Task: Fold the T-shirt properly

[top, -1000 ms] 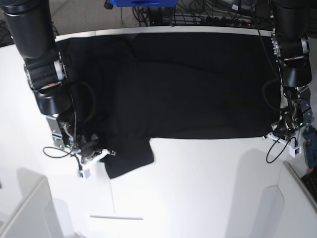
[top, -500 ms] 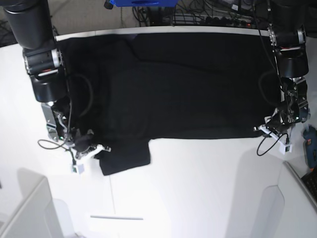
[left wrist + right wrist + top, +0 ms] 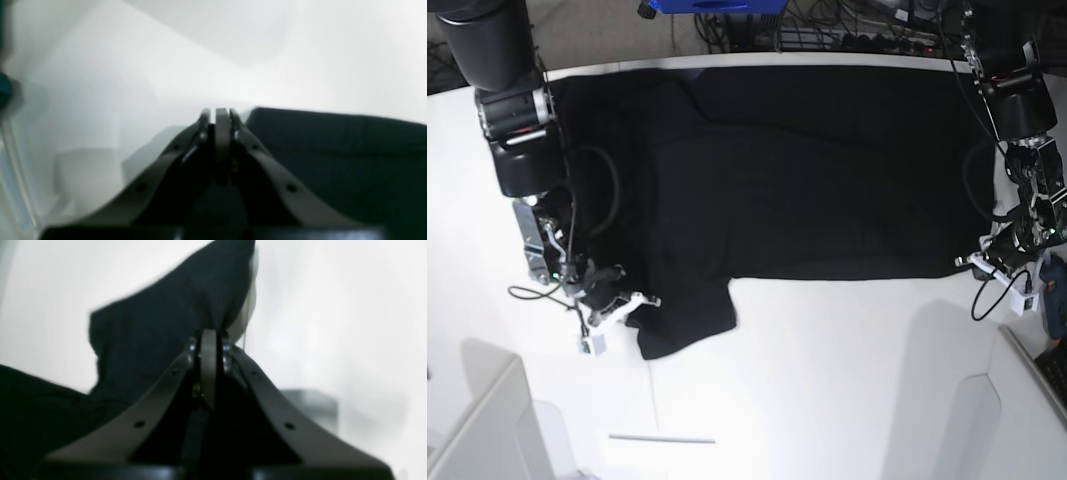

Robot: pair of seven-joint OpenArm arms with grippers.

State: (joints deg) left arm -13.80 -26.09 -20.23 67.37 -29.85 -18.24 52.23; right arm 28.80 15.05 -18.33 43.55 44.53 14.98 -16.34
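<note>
The T-shirt [image 3: 797,175] is lying spread flat on the white desk [image 3: 827,370], reaching its far edge. Only the base view is showing the whole shirt, with one sleeve sticking out toward the near side. The right wrist view is showing the right claw [image 3: 208,340] pressed together, pinching that sleeve's cloth. The left wrist view is showing the left claw [image 3: 220,115] pressed together just beside the shirt's corner; a grip cannot be told. No writing is readable.
</note>
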